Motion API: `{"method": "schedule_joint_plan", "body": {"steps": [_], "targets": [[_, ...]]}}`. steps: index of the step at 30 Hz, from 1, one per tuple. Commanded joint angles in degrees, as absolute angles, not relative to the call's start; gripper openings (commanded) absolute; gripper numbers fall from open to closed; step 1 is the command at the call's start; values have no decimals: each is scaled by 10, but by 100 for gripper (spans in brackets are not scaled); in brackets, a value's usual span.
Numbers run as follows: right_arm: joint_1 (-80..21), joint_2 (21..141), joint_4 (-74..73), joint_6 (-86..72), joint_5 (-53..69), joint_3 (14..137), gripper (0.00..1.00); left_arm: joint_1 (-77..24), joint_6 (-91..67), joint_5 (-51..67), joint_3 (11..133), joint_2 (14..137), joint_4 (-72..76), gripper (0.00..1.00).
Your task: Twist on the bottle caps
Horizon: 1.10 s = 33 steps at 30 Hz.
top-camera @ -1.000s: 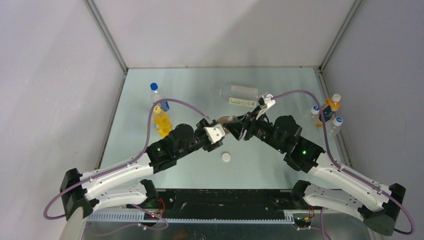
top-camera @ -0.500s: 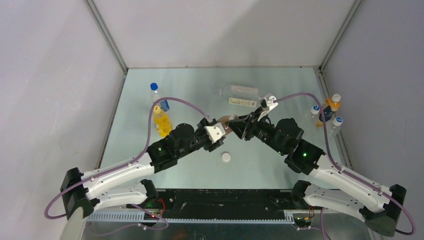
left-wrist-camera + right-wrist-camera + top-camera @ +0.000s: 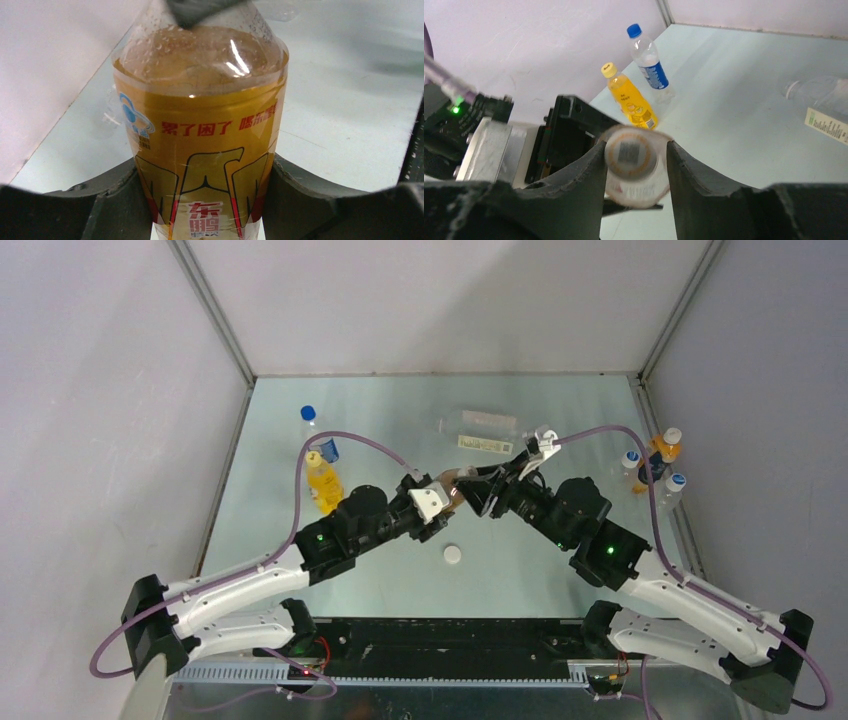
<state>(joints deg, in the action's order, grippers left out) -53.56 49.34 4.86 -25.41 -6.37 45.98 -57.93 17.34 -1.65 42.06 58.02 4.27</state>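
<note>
Tabletop [image 3: 560, 410]: the clear bottle [image 3: 480, 424] lies on its side at 12 o'clock from centre. The left gripper [image 3: 440, 500] is clamped on the brown bottle [image 3: 200, 150] at centre. The right gripper [image 3: 634, 165] flanks the cap [image 3: 630, 154] on that bottle's neck; contact cannot be determined. A loose cap [image 3: 453, 554] lies at 6 o'clock.

Brown-drink bottle [image 3: 202, 150]: neck behind a dark blur [image 3: 200, 10], base past the bottom edge; white cap [image 3: 630, 155] out of focus.
</note>
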Motion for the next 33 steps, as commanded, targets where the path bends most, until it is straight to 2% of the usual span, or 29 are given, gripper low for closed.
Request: {"method": "schedule_joint_plan", "body": {"steps": [1, 5, 11, 21, 25, 27, 29, 33], "targets": [[-533, 500, 115, -244, -100, 463, 50, -584, 164, 29, 444, 582, 57, 0], [-533, 500, 152, -251, -104, 452, 54, -584, 164, 30, 446, 583, 55, 0], [-532, 505, 147, -248, -98, 450, 49, -584, 161, 30, 446, 581, 56, 0], [-546, 511, 113, -249, -78, 450, 52, -581, 127, 24, 448, 580, 63, 0], [-551, 512, 115, -244, -83, 444, 49, -573, 107, 28, 449, 579, 69, 0], [-552, 513, 115, -242, -85, 442, 46, -568, 96, 36, 449, 578, 73, 0], [-552, 515, 112, -238, -84, 442, 36, -565, 90, 43, 449, 577, 76, 0], [-554, 508, 103, -224, -90, 442, 4, -564, 88, 44, 449, 578, 76, 3]]}}
